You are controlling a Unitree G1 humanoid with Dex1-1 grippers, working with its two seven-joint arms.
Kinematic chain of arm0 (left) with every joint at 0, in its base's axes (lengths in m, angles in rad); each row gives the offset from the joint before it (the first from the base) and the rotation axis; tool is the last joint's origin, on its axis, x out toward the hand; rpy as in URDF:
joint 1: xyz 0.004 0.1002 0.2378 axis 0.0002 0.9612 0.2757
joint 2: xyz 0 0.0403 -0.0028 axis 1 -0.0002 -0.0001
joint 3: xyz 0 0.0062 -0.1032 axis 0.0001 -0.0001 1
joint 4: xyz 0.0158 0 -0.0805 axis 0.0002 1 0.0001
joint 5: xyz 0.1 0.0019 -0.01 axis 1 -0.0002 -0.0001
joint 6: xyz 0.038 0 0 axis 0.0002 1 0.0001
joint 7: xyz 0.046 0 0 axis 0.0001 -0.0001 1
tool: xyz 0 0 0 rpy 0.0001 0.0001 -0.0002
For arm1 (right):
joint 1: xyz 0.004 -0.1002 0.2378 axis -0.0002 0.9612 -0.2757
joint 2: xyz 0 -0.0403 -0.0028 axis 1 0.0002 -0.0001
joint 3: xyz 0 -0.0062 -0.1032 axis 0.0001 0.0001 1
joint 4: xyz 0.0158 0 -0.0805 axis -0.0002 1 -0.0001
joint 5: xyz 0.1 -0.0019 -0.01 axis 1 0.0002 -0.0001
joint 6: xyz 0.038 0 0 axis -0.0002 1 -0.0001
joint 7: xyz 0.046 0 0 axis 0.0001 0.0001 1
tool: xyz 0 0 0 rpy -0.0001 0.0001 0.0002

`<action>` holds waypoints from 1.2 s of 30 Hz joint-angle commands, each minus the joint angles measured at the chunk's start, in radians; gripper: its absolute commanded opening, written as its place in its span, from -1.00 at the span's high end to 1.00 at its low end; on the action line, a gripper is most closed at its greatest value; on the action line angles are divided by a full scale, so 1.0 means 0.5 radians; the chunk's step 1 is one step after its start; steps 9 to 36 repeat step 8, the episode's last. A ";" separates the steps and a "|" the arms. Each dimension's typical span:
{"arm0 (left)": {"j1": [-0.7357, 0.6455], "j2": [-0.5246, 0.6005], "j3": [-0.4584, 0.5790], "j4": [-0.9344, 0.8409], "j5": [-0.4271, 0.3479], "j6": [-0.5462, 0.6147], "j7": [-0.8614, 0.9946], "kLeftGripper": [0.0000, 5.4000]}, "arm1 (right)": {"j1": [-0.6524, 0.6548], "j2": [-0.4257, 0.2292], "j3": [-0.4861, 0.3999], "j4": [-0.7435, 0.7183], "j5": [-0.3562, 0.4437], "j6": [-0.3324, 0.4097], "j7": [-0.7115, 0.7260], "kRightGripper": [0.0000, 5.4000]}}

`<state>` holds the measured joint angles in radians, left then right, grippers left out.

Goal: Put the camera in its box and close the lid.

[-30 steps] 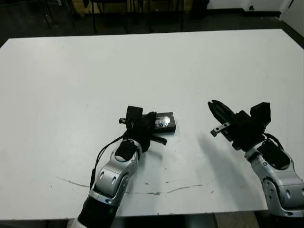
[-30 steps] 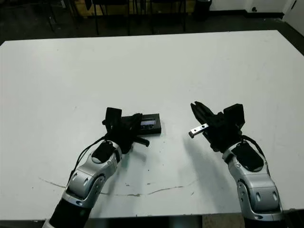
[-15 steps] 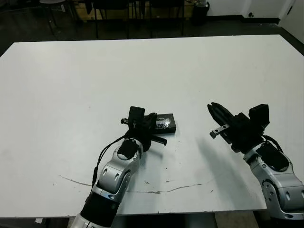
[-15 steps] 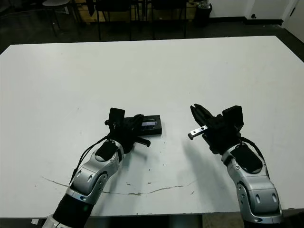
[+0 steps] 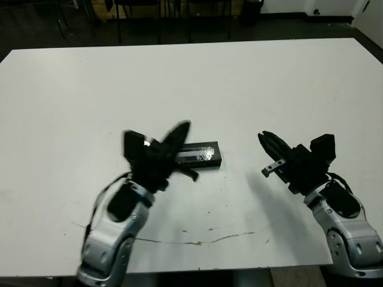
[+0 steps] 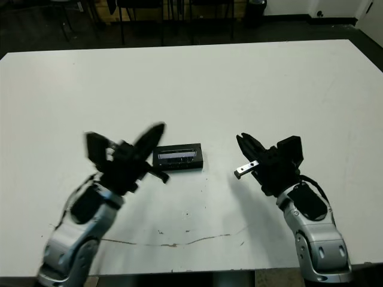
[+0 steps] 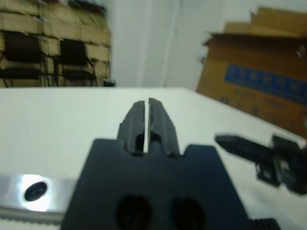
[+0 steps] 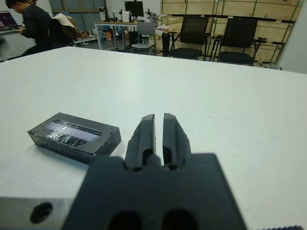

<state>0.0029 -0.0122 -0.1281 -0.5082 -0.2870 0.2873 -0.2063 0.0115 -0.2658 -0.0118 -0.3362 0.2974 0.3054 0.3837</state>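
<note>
Small black rectangular box with glossy lid on, mid-desk; your left gripper and right gripper both pressed together, empty. Confirm lid seated flush; keep clear.

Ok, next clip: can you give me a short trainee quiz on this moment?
1. True or false: the lid lies on the table beside the box, off it.
2. Where is the box? A) on the table between the left gripper and the right gripper; B) at the table's far edge; C) in the right gripper's jaws.
3. What do the right gripper's jaws hold?

Key: 1 false, the lid sits on the box, closing it. 2 A. 3 nothing; they are shut and empty.
</note>
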 commanded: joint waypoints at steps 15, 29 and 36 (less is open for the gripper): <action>0.093 -0.009 0.492 0.177 -0.152 -0.157 0.174 0.99 | 0.053 0.139 0.079 0.165 -0.113 -0.287 -0.046 1.00; 0.093 -0.009 0.492 0.177 -0.152 -0.157 0.174 0.99 | 0.053 0.139 0.079 0.165 -0.113 -0.287 -0.046 1.00; 0.093 -0.009 0.492 0.177 -0.152 -0.157 0.174 0.99 | 0.053 0.139 0.079 0.165 -0.113 -0.287 -0.046 1.00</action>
